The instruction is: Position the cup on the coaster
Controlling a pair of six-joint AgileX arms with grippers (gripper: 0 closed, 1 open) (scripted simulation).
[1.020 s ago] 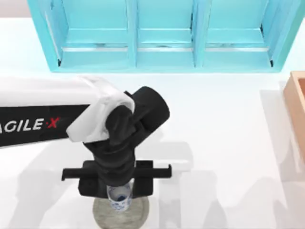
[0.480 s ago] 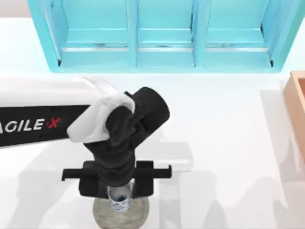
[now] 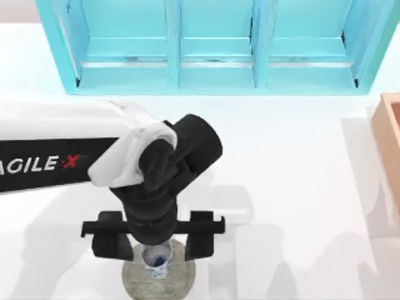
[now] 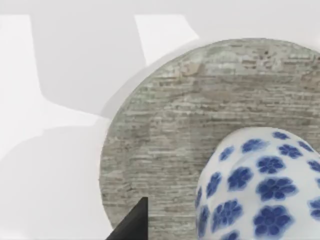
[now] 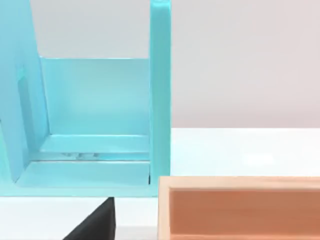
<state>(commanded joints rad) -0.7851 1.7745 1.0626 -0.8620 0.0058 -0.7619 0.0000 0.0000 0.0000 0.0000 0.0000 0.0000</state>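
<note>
The cup, small and white with blue flowers, stands upright on the coaster, a round grey stone-like disc at the table's front edge, left of centre. My left gripper hangs straight over the cup and is open, one black finger on either side and both apart from the cup's wall. The left wrist view has the cup on the coaster with one black fingertip beside it, not touching. A dark part of my right gripper is parked facing the shelf.
A teal shelf unit runs along the back of the table. A wooden box sits at the right edge. In the right wrist view, the box lies in front of the shelf.
My left gripper's fingers have spread apart and let go of the cup. The cup stays where it was on the coaster.
</note>
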